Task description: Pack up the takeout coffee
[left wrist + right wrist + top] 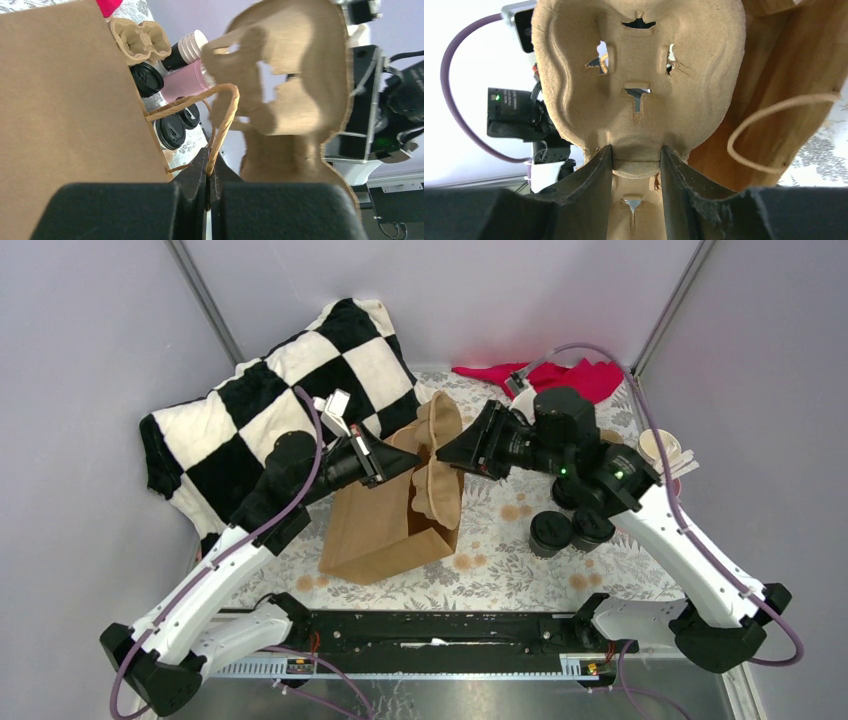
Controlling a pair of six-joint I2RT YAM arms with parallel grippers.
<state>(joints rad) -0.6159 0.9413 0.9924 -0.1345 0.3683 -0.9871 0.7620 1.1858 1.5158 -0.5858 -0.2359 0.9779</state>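
left gripper point(208, 167) pinched fully shut on the bag handle point(226, 117). right gripper point(636, 160) part open, clamping pulp cup carrier point(639, 65) at brown bag point(380, 525) mouth. 3 black coffee cups point(551, 532) stand on table point(500, 580) right of bag.

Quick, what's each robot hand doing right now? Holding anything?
Left hand: closed, pinching the bag handle.
Right hand: closed on the cup carrier.

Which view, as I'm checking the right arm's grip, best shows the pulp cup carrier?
Right wrist: the cup carrier fills the frame, the right gripper clamped on its edge. Left wrist shows its other face; top external shows it edge-on at the paper bag mouth.
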